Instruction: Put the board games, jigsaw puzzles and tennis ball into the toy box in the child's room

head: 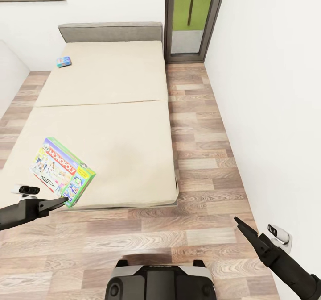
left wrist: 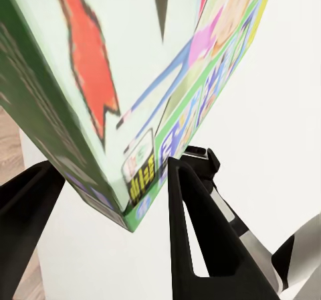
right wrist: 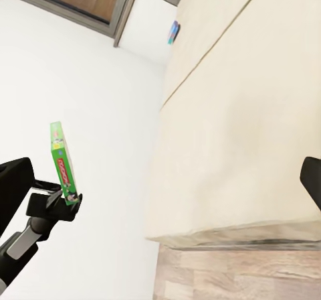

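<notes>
While the left claw (head: 62, 199) clamps the near corner of the green-edged Monopoly board game (head: 62, 170), the box hangs lifted and tilted above the near left part of the bed (head: 133, 148). Its long axis runs up and away from the claw, leaning to the far left. In the left wrist view the two black fingers (left wrist: 194, 226) sit on either side of the box's lower corner, with the printed face rising away from them. The right wrist view shows the same box edge-on, clear of the mattress.

A second board game (head: 63, 61), small and blue, lies flat on the far left of the bed, near the grey headboard (head: 111, 31). From the left claw it lies straight ahead and well apart. The right claw (head: 238, 222) hovers over the wooden floor (head: 196, 166) at the near right, holding nothing; whether its jaws are open cannot be told. It is farther from the blue box than the left claw. The toy box and table are out of sight, so the held game probably has to be carried there first.
</notes>
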Controlling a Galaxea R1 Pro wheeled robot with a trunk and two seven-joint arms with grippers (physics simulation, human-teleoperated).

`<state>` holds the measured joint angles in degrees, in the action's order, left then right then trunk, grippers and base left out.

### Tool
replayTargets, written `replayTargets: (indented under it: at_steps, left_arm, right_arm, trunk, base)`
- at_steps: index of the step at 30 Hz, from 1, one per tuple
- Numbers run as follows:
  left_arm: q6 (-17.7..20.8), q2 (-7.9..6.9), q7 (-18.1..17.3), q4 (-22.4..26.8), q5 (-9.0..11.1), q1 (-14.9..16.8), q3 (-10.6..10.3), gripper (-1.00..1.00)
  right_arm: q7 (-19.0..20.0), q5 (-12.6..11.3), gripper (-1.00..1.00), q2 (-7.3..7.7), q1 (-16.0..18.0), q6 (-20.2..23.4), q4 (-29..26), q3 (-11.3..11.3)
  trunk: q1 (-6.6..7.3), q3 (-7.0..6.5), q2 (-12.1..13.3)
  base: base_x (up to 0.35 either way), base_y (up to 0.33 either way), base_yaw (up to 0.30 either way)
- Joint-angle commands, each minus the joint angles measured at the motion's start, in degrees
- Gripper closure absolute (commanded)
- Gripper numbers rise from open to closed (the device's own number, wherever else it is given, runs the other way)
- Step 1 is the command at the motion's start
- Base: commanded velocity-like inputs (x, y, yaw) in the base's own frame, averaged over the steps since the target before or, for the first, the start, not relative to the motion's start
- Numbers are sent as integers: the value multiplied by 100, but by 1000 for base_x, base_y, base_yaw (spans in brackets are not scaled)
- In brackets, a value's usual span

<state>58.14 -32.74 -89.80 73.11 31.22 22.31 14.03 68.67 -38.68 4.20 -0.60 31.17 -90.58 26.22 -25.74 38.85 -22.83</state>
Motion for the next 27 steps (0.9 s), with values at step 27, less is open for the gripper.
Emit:
replayTargets:
  at_steps: [27]
  left_arm:
    - [57,4,-20,1,-2,1,-25,100]
  right_arm:
    - [-50,-34,-100,2,-2,45,-12,2]
  trunk:
    - [-4,-230,-8]
  base:
    - [2,16,0]
